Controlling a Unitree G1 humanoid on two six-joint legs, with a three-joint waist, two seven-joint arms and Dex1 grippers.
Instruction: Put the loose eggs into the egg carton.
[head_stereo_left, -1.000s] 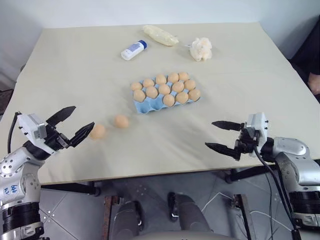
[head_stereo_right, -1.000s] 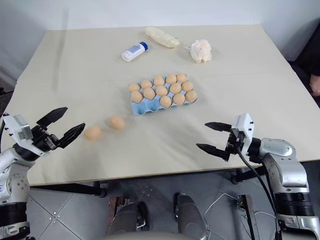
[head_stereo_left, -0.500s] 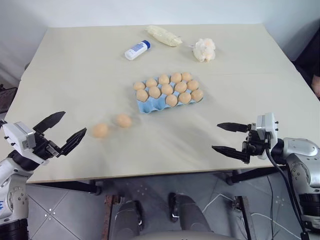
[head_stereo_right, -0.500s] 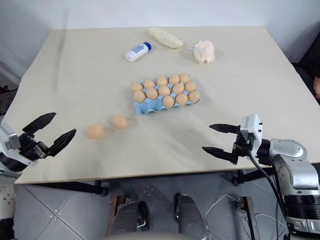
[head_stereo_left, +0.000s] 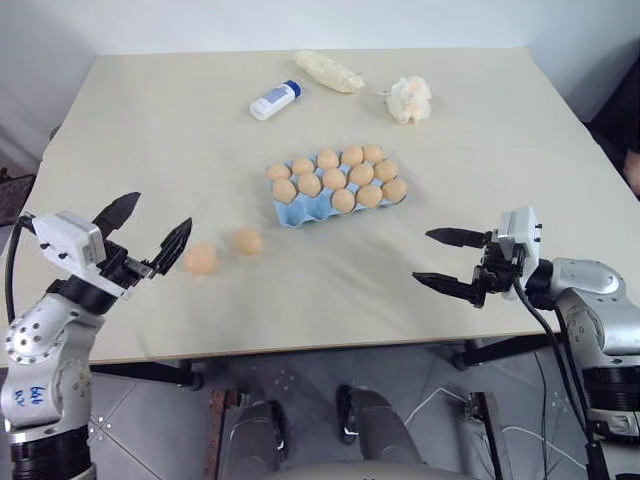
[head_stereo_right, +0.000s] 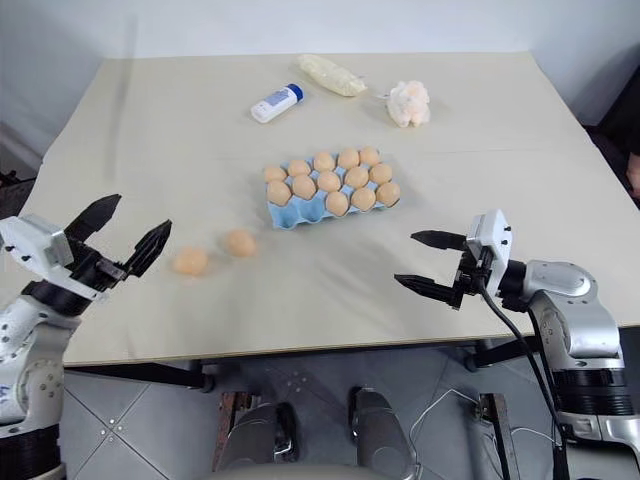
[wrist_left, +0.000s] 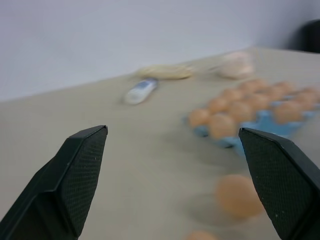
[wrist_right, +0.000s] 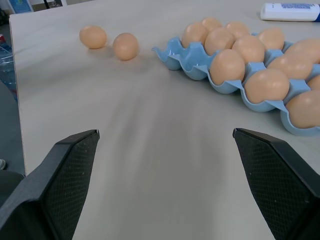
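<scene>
Bare table between left gripper and eggs

Left gripper hovers at the near left with its fingers spread wide and empty, while the right gripper hangs at the near right, pointing inward, fingers just as wide apart.

From my left wrist camera everything is smeared: the egg carton, the white bottle and a loose egg lack clean edges. A second egg is cut off. I can't read the bottle's label.
</scene>
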